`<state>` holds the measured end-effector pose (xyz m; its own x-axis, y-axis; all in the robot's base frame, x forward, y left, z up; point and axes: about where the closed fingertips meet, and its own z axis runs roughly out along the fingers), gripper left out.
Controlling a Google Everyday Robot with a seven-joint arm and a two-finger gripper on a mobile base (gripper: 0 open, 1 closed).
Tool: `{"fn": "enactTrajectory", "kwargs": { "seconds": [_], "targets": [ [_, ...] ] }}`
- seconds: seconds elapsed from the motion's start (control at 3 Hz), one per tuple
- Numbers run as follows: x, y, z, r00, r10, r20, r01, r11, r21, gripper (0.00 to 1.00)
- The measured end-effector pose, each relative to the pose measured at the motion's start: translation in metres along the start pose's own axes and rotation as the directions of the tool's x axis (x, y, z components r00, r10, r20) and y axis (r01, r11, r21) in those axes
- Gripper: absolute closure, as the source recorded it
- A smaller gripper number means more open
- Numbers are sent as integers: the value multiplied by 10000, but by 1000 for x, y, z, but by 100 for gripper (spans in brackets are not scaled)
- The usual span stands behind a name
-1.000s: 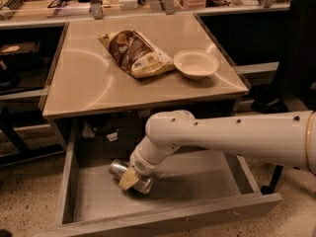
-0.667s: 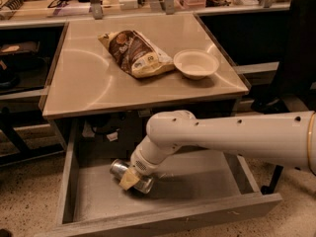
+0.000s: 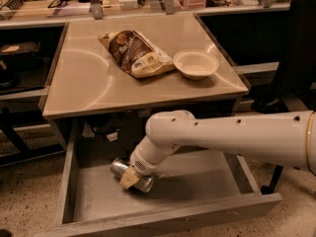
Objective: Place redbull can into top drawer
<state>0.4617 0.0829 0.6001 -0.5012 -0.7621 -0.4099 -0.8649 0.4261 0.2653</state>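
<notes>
Gripper (image 3: pixel 131 177) is seen low inside the top drawer (image 3: pixel 163 220), left of centre, set across the redbull can (image 3: pixel 117 166). Whether the can is clamped or let go cannot be told, since the contact is hidden by the wrist. The can is laid on its side at the drawer bottom, angled toward the back-left.

Risks, as judged:
- If the can is released before it is fully seated, it could be sent rolling on the smooth bottom.
- If the arm is lifted toward the table, the tabletop (image 3: pixel 84 88) edge behind it could be struck.
- If the can is snagged on retreat, the placement would be undone.

Snack bag (image 3: pixel 134 53) and bowl (image 3: pixel 196 64) are well apart and not at risk.
</notes>
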Motion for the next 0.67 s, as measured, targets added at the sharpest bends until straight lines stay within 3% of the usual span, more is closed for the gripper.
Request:
{"fn": "enactTrajectory", "kwargs": {
  "seconds": [0.33, 0.67],
  "targets": [
    [0, 0, 0, 10000, 0, 0, 0, 10000, 0, 11],
    [0, 0, 0, 10000, -1, 0, 1, 10000, 0, 0]
  ]
}}
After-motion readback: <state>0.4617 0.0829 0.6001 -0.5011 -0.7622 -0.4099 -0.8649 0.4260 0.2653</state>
